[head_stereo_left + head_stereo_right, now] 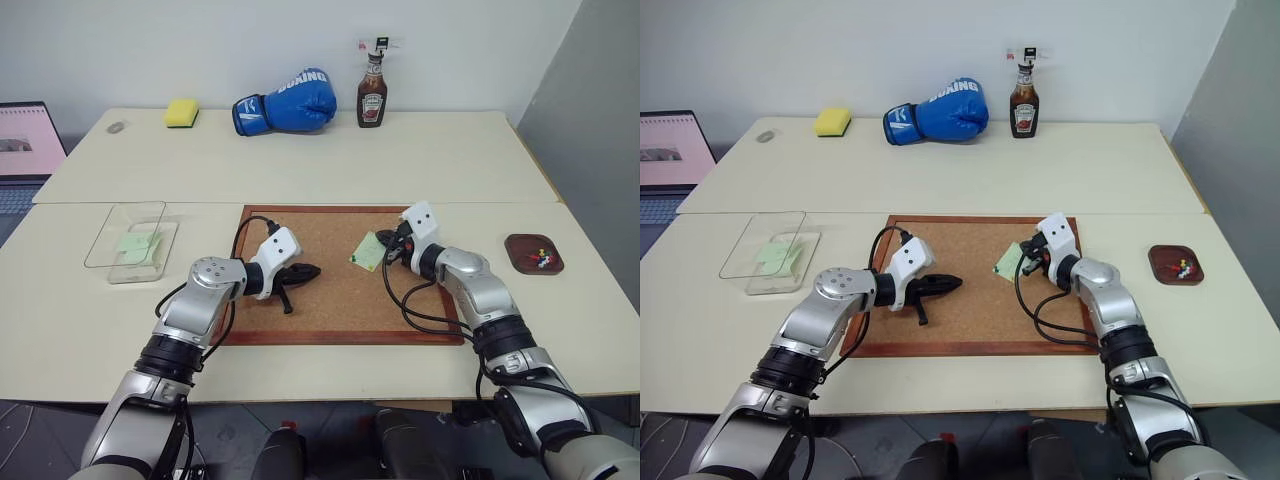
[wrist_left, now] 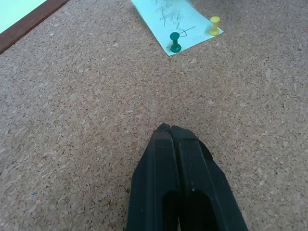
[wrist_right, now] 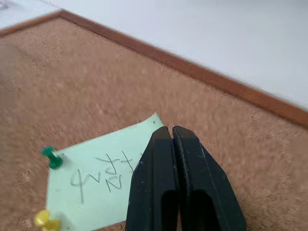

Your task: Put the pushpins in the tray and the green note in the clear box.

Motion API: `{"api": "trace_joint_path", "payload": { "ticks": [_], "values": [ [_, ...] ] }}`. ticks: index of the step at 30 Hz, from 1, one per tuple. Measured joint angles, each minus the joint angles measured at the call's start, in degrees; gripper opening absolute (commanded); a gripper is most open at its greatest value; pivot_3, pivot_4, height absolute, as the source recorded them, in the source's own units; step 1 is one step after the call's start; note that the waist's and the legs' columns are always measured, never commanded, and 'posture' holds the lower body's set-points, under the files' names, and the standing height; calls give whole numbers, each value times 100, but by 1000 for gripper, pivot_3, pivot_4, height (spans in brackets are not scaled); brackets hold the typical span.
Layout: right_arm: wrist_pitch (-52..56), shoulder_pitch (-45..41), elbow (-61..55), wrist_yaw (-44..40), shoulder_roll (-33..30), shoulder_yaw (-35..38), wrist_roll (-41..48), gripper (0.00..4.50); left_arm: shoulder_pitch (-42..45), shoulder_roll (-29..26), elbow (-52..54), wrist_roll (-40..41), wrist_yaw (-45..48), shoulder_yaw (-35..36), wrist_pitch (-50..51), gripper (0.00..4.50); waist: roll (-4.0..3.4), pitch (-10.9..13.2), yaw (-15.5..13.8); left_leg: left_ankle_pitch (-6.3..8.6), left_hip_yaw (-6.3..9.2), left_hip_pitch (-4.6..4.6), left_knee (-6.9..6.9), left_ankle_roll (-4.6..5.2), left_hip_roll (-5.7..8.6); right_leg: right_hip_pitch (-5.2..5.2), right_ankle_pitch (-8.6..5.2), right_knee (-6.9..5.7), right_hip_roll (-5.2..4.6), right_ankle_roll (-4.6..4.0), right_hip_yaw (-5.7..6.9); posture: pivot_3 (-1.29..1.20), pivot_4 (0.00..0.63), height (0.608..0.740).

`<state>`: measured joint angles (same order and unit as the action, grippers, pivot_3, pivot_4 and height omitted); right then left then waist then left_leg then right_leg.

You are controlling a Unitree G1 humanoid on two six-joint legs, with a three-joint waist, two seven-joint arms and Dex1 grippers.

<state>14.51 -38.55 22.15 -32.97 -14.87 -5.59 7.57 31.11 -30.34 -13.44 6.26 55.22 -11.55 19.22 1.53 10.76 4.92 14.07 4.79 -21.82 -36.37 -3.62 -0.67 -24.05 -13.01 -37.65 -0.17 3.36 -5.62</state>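
Both tools are clenched empty: right tool over the pale green paper note, still pinned to the wood-framed corkboard by green pushpin and yellow pushpin; left tool nearby.

A corkboard is laid at the middle of the near table. A note is pinned on its right half by two pushpins, set side by side along one edge. A clear box is placed left of the corkboard, with a second note inside it. A tray is placed right of the corkboard, with pushpins in it. Along the far table edge, a sponge, a boxing glove and a sauce bottle are ranged from left to right. A laptop is stood beyond the left end.
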Motion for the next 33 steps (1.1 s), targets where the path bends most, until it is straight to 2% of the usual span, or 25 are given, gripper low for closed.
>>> {"api": "trace_joint_path", "payload": {
  "ticks": [8, 12, 17, 21, 25, 33],
  "values": [
    [582, 383, -1149, 365, 60, 355, 244, 18, -6, 25, 17, -3, -66, 6, 57, 0, 0, 0, -1, 0, 0, 1, -11, 0, 0, 0, 0, -10, 2, 0, -2, 0, 150, 740],
    [996, 425, -1742, 867, 23, 645, 261, 18, -3, 26, 23, -3, -61, -1, 57, 0, 0, 0, -9, 0, 1, -1, -13, 0, 0, 0, 0, -11, 2, 0, -2, 0, 150, 740],
    [1292, 781, -2010, 1743, -541, 1375, -90, 18, -32, 9, 97, 0, -17, -27, 63, 0, 0, 0, -22, 0, -2, -6, -12, 0, 1, -1, -2, -5, 1, -2, -3, 0, 150, 740],
    [1686, 1232, -2035, 2490, -948, 2279, -230, 18, -69, -29, 130, -6, -3, -23, 97, 0, -5, -3, -14, 0, -6, -3, -10, 0, 1, -1, -3, -5, 1, -3, -8, 0, 150, 740],
    [1984, 1270, -2037, 2682, -994, 2639, -169, 18, -63, -36, 117, -56, -1, -23, 132, 0, -13, -8, 13, -1, -11, 6, -11, 2, 1, 2, -2, -10, 3, -1, -15, 0, 150, 740],
    [2655, 1163, -1810, 2508, -921, 2989, 564, 18, 64, -25, -58, -86, 183, -51, 10, 0, -16, -10, -5, -2, -10, 3, -13, 5, 3, 5, -2, -7, 2, 0, -14, 0, 150, 740]
  ]
}}
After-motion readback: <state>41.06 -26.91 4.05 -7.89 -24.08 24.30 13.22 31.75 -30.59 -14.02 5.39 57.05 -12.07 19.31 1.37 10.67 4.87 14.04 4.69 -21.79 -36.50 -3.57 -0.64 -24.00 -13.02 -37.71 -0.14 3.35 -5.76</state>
